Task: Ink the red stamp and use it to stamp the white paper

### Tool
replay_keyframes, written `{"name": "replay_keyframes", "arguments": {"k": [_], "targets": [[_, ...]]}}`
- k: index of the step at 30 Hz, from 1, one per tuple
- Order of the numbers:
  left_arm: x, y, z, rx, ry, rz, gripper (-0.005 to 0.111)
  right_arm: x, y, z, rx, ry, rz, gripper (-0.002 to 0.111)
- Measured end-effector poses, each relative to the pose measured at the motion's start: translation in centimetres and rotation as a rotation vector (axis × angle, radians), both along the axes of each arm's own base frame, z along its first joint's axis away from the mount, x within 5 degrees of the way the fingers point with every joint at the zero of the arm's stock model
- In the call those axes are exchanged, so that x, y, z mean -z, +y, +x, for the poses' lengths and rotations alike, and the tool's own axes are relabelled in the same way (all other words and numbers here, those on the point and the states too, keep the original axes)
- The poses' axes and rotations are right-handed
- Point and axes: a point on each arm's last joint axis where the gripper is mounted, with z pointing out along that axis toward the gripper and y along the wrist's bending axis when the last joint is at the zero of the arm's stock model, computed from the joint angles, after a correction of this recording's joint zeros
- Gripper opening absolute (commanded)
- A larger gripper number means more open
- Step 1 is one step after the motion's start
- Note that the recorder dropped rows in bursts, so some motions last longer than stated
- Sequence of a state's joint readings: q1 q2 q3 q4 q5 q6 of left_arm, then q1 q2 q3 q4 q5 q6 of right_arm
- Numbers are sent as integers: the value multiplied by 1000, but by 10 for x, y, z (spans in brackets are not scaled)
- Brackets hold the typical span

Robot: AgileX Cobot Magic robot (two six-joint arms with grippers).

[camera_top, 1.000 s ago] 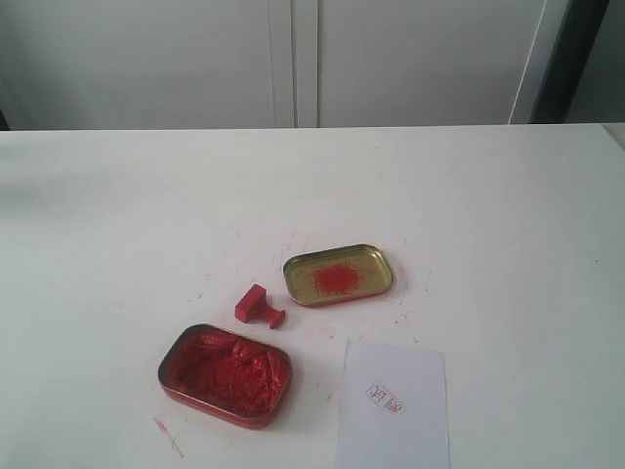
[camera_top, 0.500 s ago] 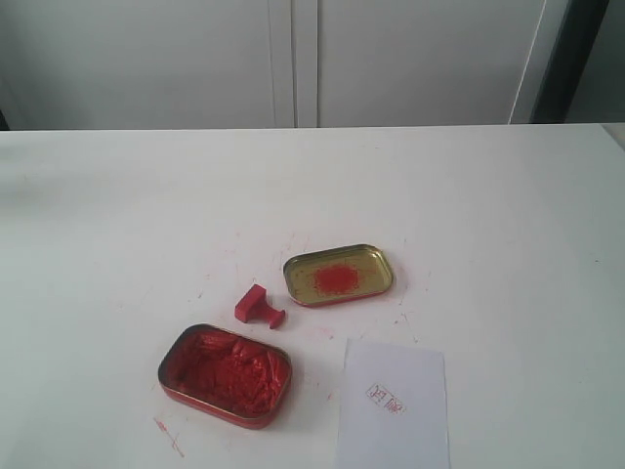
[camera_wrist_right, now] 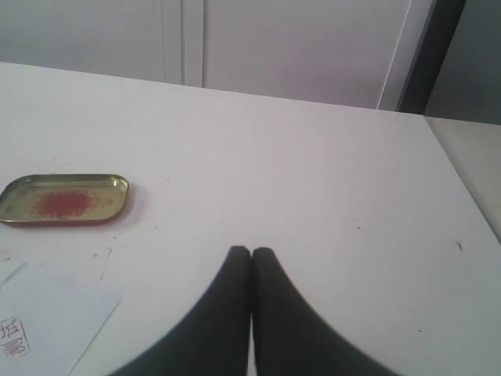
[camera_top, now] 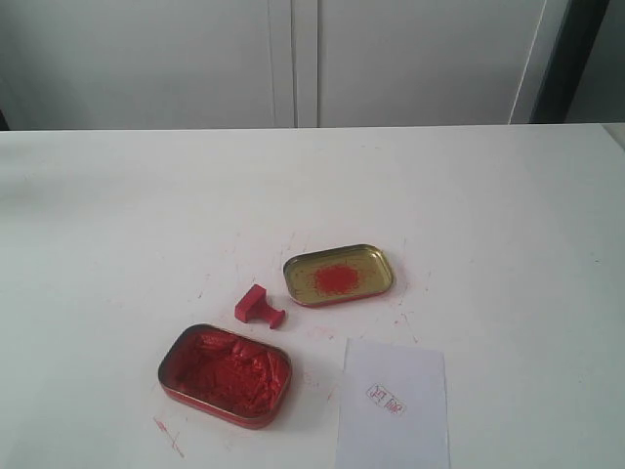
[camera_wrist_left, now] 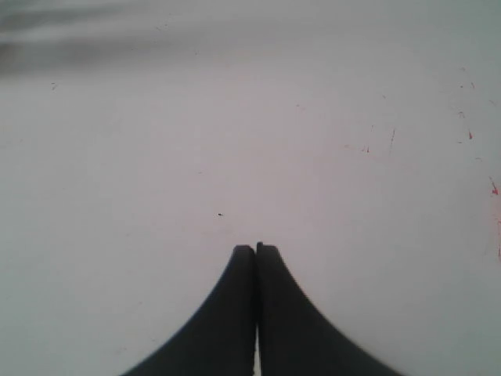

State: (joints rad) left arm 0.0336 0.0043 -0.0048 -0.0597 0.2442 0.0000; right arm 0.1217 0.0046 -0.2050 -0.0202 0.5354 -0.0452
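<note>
My left end effector (camera_wrist_left: 256, 249) and right end effector (camera_wrist_right: 251, 252) are pinched together, empty. The red stamp (camera_top: 258, 307) lies tipped at centre frame, with the white paper (camera_top: 393, 405) at lower right.

Red stamp (camera_top: 259, 307) lies tipped on its side; white paper (camera_top: 394, 405) lies flat, bearing a red imprint.

A white table (camera_top: 488, 195) is pictured under soft, even light, its top flecked with faint red streaks (camera_top: 166, 435). A dim grey shade is cast across the table's far left edge. Behind the table, pale flat panels (camera_top: 410, 59) are seen standing upright, divided by narrow vertical seams (camera_top: 293, 63). Beyond the table's far right corner, a dark upright strip (camera_top: 562, 59) is shown beside a slanted white frame (camera_top: 527, 63).
</note>
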Motion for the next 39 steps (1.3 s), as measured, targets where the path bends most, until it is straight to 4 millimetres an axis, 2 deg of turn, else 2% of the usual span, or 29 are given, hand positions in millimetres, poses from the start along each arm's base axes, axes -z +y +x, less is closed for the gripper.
{"name": "replay_keyframes", "arguments": {"k": [14, 23, 39], "targets": [[0, 0, 0, 0, 0, 0, 0, 37, 1, 10, -2, 28, -6, 0], [0, 0, 0, 0, 0, 0, 0, 52, 2, 12, -3, 47, -9, 0], [0, 0, 0, 0, 0, 0, 0, 51, 2, 13, -3, 28, -7, 0]]}}
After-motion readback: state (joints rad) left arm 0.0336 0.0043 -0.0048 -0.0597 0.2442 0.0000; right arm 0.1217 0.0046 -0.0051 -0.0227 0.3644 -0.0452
